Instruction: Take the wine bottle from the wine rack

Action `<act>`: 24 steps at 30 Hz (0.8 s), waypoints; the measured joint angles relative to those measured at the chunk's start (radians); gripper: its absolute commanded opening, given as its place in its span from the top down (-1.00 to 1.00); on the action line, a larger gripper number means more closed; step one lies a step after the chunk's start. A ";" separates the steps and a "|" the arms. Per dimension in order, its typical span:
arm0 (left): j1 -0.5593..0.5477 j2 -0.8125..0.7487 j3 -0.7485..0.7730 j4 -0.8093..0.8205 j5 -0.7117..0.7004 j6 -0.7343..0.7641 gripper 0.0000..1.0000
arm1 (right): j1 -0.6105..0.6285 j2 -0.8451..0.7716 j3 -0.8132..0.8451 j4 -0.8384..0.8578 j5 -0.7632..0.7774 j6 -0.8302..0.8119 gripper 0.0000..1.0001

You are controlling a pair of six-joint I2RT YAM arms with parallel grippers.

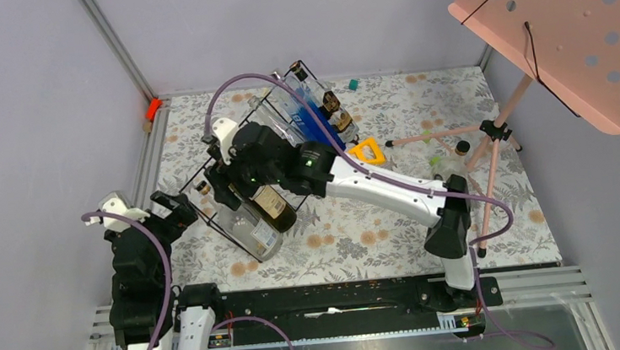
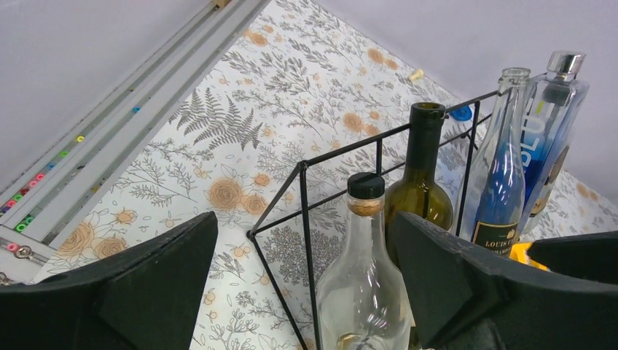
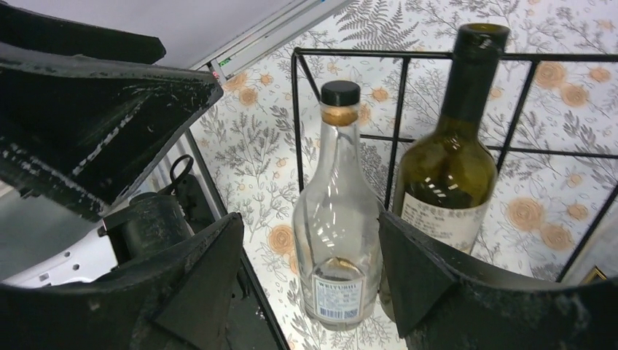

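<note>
Right wrist view: right pincer [image 3: 310, 237], jaws apart, faces a clear bottle [image 3: 337, 219]; beside it, the wine bottle [image 3: 444, 168] lies in the wine rack [image 3: 397, 55]. Probably heavy, slick glass, so grip its neck.

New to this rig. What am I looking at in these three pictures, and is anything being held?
Two robot arms are bolted at the near edge of a flower-patterned table. The wide picture looks down from above and behind them: the left arm is at lower left, and the right arm reaches across to a black wire wine rack. The other two pictures come from a camera on each wrist; the dark wedges at the sides are that arm's own fingers. The rack carries a dark green wine bottle, a clear corked bottle and blue-tinted bottles. A pink music stand is at far right. The left fingers are open, facing the rack's corner. The right fingers are open with the clear bottle between them; nothing is gripped.
</note>
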 measured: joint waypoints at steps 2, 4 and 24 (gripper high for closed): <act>0.000 -0.013 0.003 -0.002 -0.016 -0.003 -0.98 | 0.008 0.034 0.036 -0.005 -0.004 -0.002 -0.48; 0.000 -0.022 0.002 -0.014 -0.027 -0.005 -0.98 | 0.015 0.060 0.061 -0.009 -0.006 -0.007 -0.47; -0.014 -0.038 0.002 -0.029 -0.079 -0.024 -0.98 | 0.029 0.209 0.156 0.035 0.084 -0.064 -0.42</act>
